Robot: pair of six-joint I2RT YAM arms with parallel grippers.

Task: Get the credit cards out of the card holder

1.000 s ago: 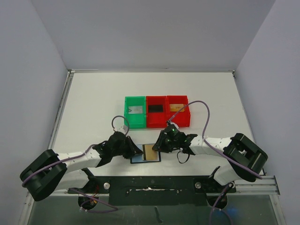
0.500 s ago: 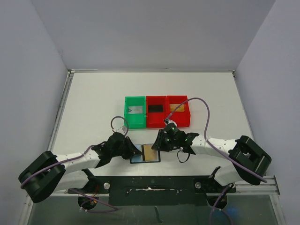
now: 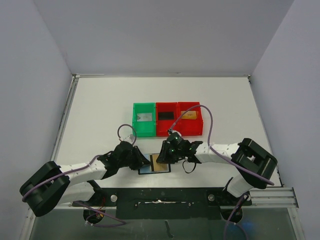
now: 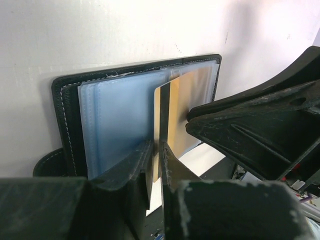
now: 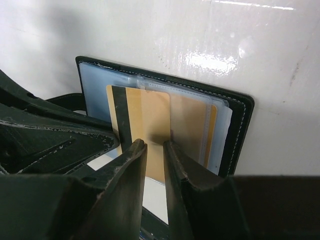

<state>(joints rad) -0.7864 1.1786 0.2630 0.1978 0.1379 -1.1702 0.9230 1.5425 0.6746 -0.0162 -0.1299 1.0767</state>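
The black card holder (image 3: 146, 170) lies open on the table between my two grippers, its bluish pockets (image 4: 115, 120) facing up. A gold credit card (image 4: 182, 107) with a black stripe sticks partway out of a pocket, tilted up at one side. My left gripper (image 4: 156, 150) is closed narrowly on that card's raised edge. My right gripper (image 5: 155, 145) hovers over the card's face (image 5: 150, 112), its jaws a little apart with nothing between them. In the top view the left gripper (image 3: 148, 161) and the right gripper (image 3: 161, 157) almost meet over the holder.
Behind the holder stand three small bins in a row: a green bin (image 3: 135, 125) with a pale card, a red bin (image 3: 158, 127) with a black card, and a second red bin (image 3: 200, 127) with a gold card. The arms' base rail (image 3: 160, 200) runs along the near edge.
My right gripper has moved left and nearer, coming over the gold card. The left gripper has stayed at the card's edge, its jaws perhaps a touch looser.
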